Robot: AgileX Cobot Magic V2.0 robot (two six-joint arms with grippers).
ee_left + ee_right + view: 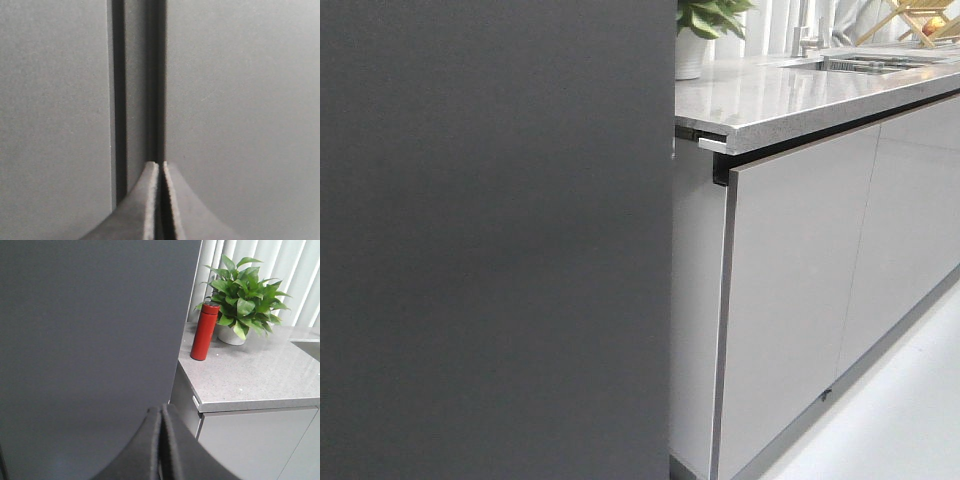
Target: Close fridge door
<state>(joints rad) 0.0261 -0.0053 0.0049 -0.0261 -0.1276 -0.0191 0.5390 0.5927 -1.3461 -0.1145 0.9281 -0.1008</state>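
Note:
The fridge door (495, 240) is a matte dark grey panel that fills the left half of the front view, its right edge beside the counter. It also fills the left of the right wrist view (90, 340) and the right of the left wrist view (240, 100), where a dark vertical gap separates it from another grey panel. My left gripper (160, 164) is shut and empty, its tips right at that gap. My right gripper (163, 407) is shut and empty, close to the door's outer face near its right edge. Neither gripper shows in the front view.
A speckled grey countertop (770, 95) runs to the right over glossy light grey cabinet fronts (790, 290). A red flask (204, 331) and a potted green plant (245, 295) stand on the counter close to the door. A sink (865, 65) lies farther back.

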